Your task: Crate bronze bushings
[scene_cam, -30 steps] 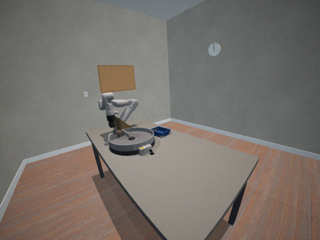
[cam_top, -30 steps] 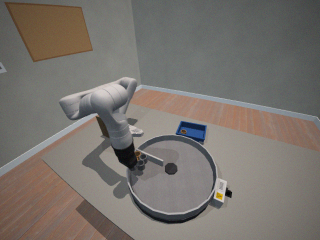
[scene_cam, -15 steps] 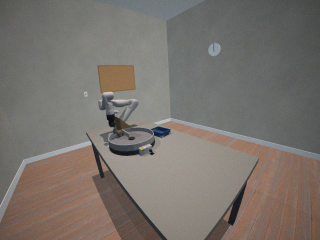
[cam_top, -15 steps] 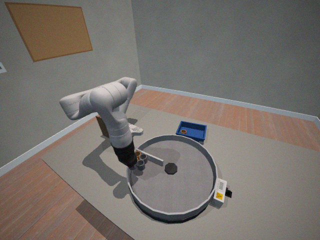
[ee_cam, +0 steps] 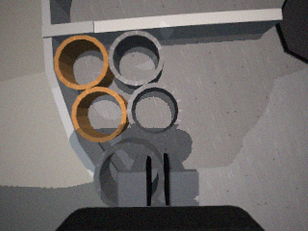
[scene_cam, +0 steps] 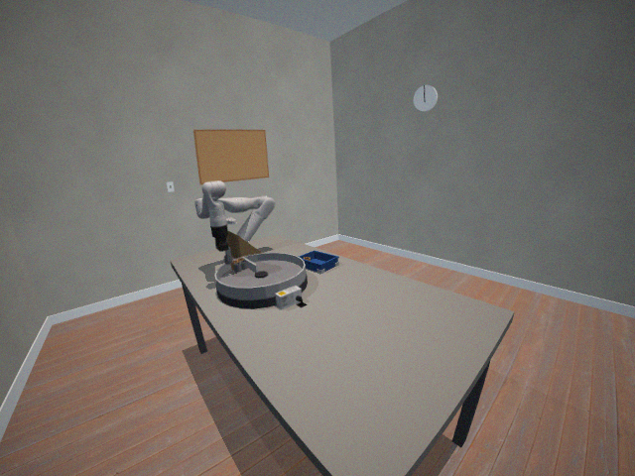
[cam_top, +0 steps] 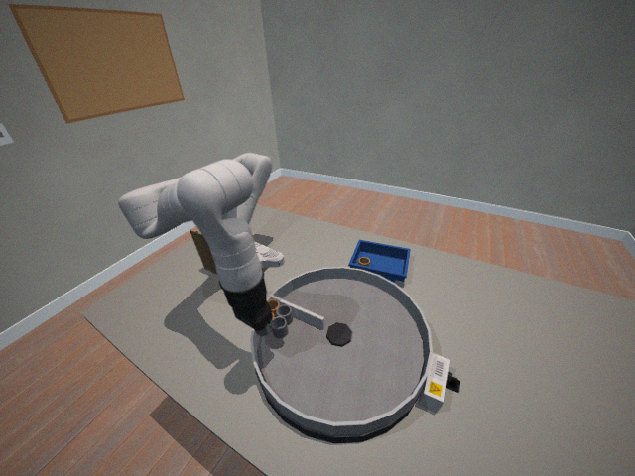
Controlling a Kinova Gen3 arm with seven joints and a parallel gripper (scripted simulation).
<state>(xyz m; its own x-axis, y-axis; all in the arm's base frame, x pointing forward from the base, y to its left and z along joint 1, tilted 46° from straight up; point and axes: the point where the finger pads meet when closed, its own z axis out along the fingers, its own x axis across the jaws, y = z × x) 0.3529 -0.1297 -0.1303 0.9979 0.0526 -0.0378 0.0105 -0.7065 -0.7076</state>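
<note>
Upper left of the wrist view, two bronze cylindrical bushings (ee_cam: 83, 115) (cam_top: 273, 305) (scene_cam: 236, 261) remain; the hand (ee_cam: 157, 171) (cam_top: 264, 330) (scene_cam: 227, 257) pinches a grey steel bushing (ee_cam: 102, 175) by its wall. Bronze: probably stiff, slippery; grip the free rim.
</note>
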